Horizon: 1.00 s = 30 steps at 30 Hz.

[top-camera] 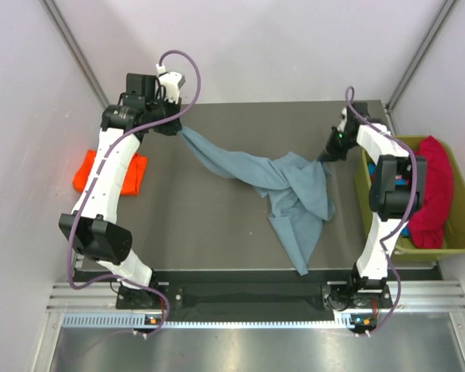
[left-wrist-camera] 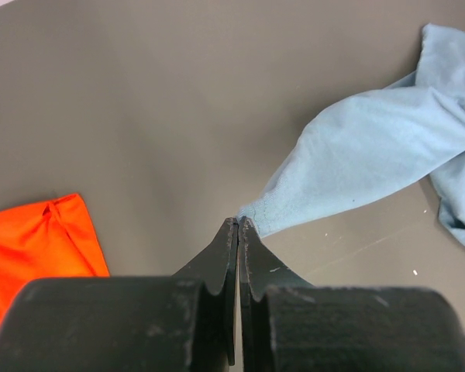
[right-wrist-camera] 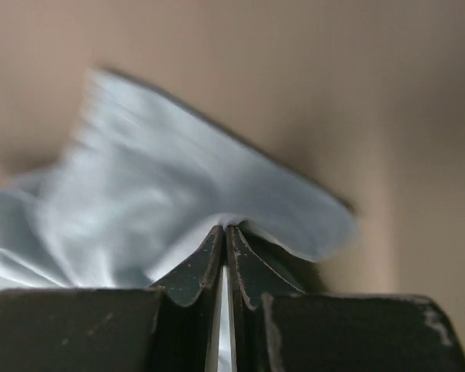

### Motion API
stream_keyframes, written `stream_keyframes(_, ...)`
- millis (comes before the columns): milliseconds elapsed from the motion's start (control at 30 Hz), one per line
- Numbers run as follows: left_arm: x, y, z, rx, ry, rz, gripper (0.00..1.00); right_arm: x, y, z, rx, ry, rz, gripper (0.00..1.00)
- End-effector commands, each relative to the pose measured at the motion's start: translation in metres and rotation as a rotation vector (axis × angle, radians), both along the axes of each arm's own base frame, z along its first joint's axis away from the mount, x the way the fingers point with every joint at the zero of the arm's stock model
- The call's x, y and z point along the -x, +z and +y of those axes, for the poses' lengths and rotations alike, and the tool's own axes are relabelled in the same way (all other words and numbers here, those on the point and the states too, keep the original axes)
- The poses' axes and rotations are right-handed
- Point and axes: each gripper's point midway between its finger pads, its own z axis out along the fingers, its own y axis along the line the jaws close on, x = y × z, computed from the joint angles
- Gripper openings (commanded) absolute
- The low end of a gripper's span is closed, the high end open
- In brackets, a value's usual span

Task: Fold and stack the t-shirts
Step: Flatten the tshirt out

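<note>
A grey-blue t-shirt [top-camera: 283, 186] lies crumpled across the middle of the dark table, one end stretched up to the far left. My left gripper [top-camera: 178, 126] is shut on that end; in the left wrist view its closed tips [left-wrist-camera: 239, 223] pinch the pale blue cloth [left-wrist-camera: 372, 147]. At the far right, my right gripper [top-camera: 325, 155] is shut on the shirt's other edge, and the cloth [right-wrist-camera: 178, 194] bunches over its tips [right-wrist-camera: 225, 229]. An orange-red t-shirt [top-camera: 112, 172] lies folded at the table's left edge, partly under the left arm. A crimson-pink t-shirt [top-camera: 434, 194] hangs in the bin.
An olive-green bin [top-camera: 459, 246] stands off the table's right side, close to the right arm. White walls enclose the table's far edge and both sides.
</note>
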Motion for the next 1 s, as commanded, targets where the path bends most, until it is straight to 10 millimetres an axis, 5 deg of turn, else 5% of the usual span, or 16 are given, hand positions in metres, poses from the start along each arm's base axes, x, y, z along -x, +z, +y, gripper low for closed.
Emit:
stream_keyframes(0,0.006,0.028,0.012,-0.020,0.029,-0.097,0.00,-0.071,0.074,0.039,-0.017,0.149,-0.317,0.04)
stream_keyframes(167,0.007,0.037,0.018,-0.010,0.043,-0.122,0.00,-0.100,0.123,0.111,-0.036,0.345,-0.498,0.04)
stream_keyframes(333,0.009,0.041,0.016,0.003,0.035,-0.128,0.00,-0.058,0.118,0.149,-0.073,0.438,-0.433,0.06)
stream_keyframes(367,0.010,0.042,0.015,0.006,0.033,-0.131,0.00,-0.037,0.092,0.149,-0.075,0.447,-0.353,0.06)
stream_keyframes(433,0.010,0.041,0.015,0.010,0.030,-0.130,0.00,-0.008,0.084,0.148,-0.072,0.468,-0.300,0.06)
stream_keyframes(467,0.011,0.041,0.015,0.011,0.029,-0.130,0.00,0.015,0.059,0.142,-0.068,0.470,-0.219,0.06)
stream_keyframes(600,0.013,0.042,0.014,0.018,0.023,-0.133,0.00,0.067,0.036,0.120,-0.026,0.465,-0.113,0.07)
stream_keyframes(667,0.012,0.040,0.015,0.019,0.021,-0.132,0.00,0.083,0.026,0.113,-0.022,0.470,-0.070,0.17)
stream_keyframes(767,0.010,0.039,0.014,0.022,0.018,-0.128,0.00,0.073,0.039,0.106,-0.013,0.457,-0.120,0.34)
stream_keyframes(967,0.012,0.035,0.014,0.028,0.017,-0.120,0.00,0.017,0.107,0.108,0.068,0.523,-0.386,0.40)
